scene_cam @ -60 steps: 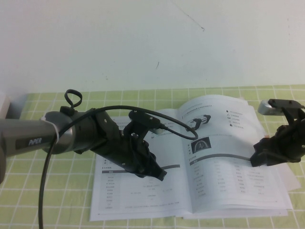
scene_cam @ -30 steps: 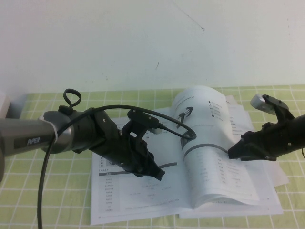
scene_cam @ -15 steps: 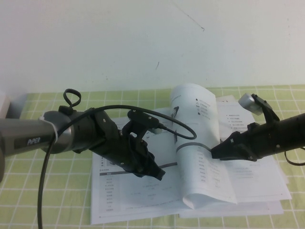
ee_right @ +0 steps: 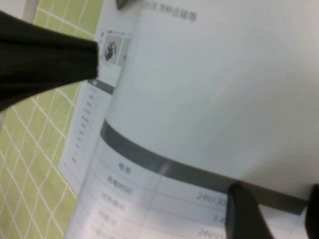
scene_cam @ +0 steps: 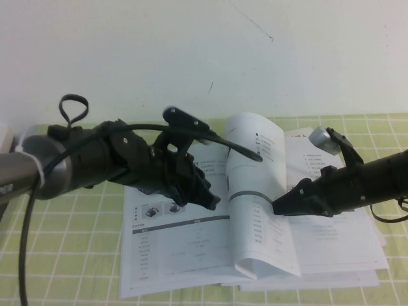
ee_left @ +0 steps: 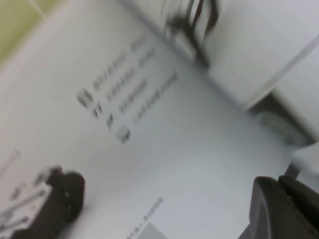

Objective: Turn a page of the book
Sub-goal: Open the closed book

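Two arms: we count one on each side of the book, each dark and jointed, the left with a loose black cable looped over it.
Book (scene_cam: 185, 248): one, a thin soft white booklet lying open on the mat; we see dark grey bars, pale tables and small print on its spread.
Page (scene_cam: 258, 191): one glossy sheet, lifted off the right half and curled upright near the spine, with a dark grey bar across its middle.
Right gripper (scene_cam: 278, 207): at the lifted page's right face, tip against the sheet by the grey bar; we cannot tell how its fingers stand.
Left gripper (scene_cam: 210, 199): above the book's left half, near the spine and just left of the raised page; we cannot tell its finger state either.
Mat (scene_cam: 64, 255): one, pale green with a white square grid, under the book.
Wall (scene_cam: 191, 57): plain white, faintly scuffed, behind the mat.
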Controlling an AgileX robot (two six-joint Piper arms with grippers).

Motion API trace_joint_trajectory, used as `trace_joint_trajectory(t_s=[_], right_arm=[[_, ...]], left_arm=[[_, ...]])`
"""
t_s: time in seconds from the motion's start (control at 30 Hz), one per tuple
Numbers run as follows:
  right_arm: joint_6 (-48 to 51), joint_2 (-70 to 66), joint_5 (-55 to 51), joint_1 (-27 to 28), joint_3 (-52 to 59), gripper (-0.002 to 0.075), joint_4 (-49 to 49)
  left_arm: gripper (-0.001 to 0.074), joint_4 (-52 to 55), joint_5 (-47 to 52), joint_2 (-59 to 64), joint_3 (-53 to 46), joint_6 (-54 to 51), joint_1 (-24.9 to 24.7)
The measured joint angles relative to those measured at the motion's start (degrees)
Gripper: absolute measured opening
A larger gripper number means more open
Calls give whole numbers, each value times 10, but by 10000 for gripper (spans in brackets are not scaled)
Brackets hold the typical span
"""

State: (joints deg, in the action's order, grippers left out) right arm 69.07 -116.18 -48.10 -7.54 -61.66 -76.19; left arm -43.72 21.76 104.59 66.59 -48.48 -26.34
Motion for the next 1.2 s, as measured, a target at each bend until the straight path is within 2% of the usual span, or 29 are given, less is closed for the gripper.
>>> trace_joint_trajectory(t_s=[0.27,0.53,0.67,0.83,1.0,1.2], right_arm=[[26,-1,-7,0,0,270,-27],[35,-1,-10,0,2,270,-35],[35,-1,-11,0,3,270,-36],[41,-1,-11,0,3,270,-38],[48,-1,-11,0,3,270,-38],[50,-1,-14,0,3,269,-38]], left_arm=[[-4,-38,12,-95,0,-57,-17],[-4,-129,24,-83,0,-216,-123],[-4,-133,-23,-47,0,-253,-176],[-4,-136,-84,3,0,-282,-215],[-4,-139,-133,43,0,-287,-236],[-4,-142,-166,71,0,-287,-237]])
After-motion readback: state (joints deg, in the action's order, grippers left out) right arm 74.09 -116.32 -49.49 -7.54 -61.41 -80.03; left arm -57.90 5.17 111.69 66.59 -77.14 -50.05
